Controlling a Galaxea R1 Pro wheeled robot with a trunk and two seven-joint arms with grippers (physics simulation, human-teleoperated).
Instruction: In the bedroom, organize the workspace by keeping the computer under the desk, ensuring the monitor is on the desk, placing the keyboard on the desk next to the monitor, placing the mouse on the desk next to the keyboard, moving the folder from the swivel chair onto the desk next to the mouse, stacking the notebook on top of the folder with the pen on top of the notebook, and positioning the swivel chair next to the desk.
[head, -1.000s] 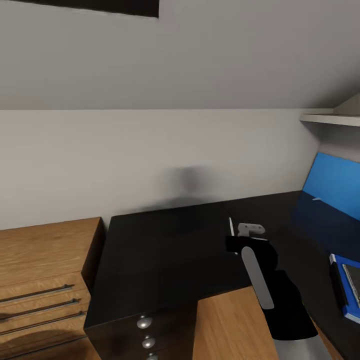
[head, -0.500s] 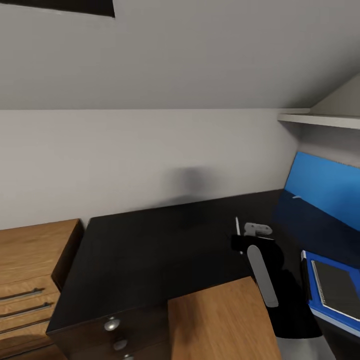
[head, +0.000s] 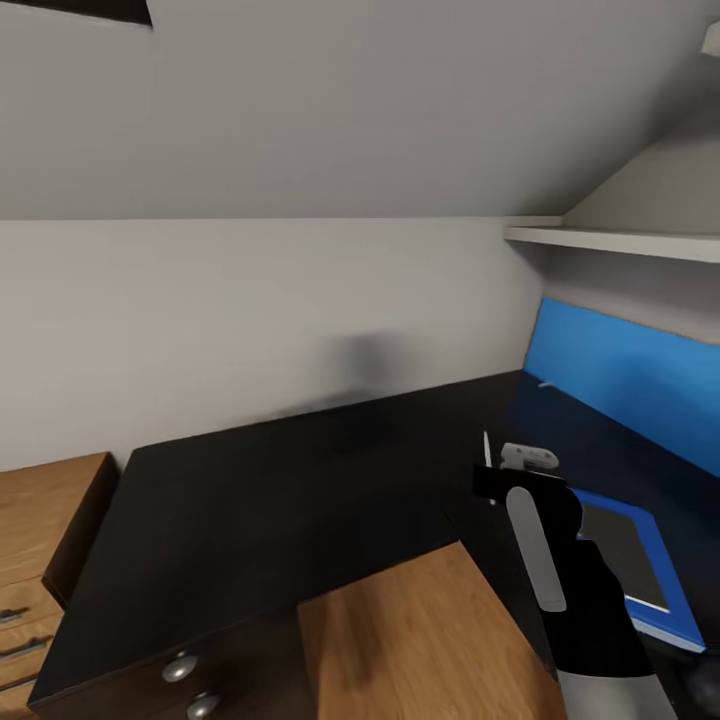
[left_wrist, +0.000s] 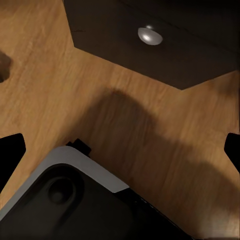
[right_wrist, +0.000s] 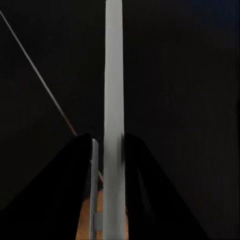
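My right gripper (head: 489, 472) is shut on a thin white pen (head: 487, 448) and hovers over the black desk (head: 280, 500). The right wrist view has the pen (right_wrist: 114, 100) clamped upright between the two black fingers (right_wrist: 75, 170). Just right of the gripper, a blue folder (head: 682, 600) lies on the desk with a dark grey notebook (head: 625, 550) on top of it. Behind them stands the blue panel (head: 640, 385). In its own wrist view, my left gripper (left_wrist: 120, 150) hangs open over the wooden floor, holding nothing.
A white wall shelf (head: 620, 240) juts out above the blue panel. A wooden dresser (head: 40, 520) stands left of the desk. Desk drawers with round knobs (head: 180, 665) face me, with wooden floor (head: 400, 630) in front. My base (left_wrist: 75, 200) sits below the left gripper.
The camera has swung right, so the dresser slides out at the left and the folder, notebook and blue panel come further into view. The right gripper keeps the pen.
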